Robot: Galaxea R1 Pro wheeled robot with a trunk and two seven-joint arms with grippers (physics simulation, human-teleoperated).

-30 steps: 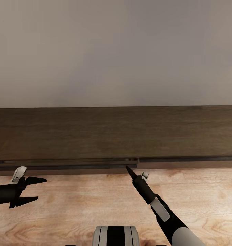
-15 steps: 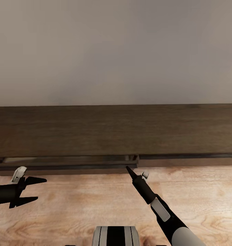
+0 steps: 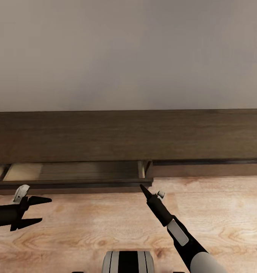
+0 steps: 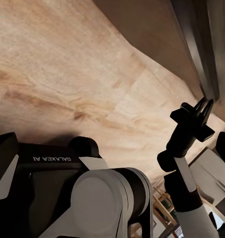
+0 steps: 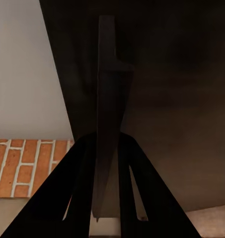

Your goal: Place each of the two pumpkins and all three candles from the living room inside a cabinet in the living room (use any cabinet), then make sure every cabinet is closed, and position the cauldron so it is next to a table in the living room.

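Right gripper (image 3: 142, 188) in head view: fingers pressed together at frame centre, tip at the pulled-out drawer (image 3: 71, 172) of the dark-brown cabinet (image 3: 128, 132), pale inside. Left gripper (image 3: 39, 210) spread, lower left, over wood floor (image 3: 219, 212). Right wrist view: I see the drawer edge (image 5: 110, 99) between the fingers, touching unclear.

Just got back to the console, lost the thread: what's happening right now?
The robot faces the long dark-brown cabinet. Its left drawer stands pulled out, pale inside showing, nothing visible in it. The right tool, fingers together, points at the drawer front's right end. The left tool hangs open over the wood floor, holding nothing.
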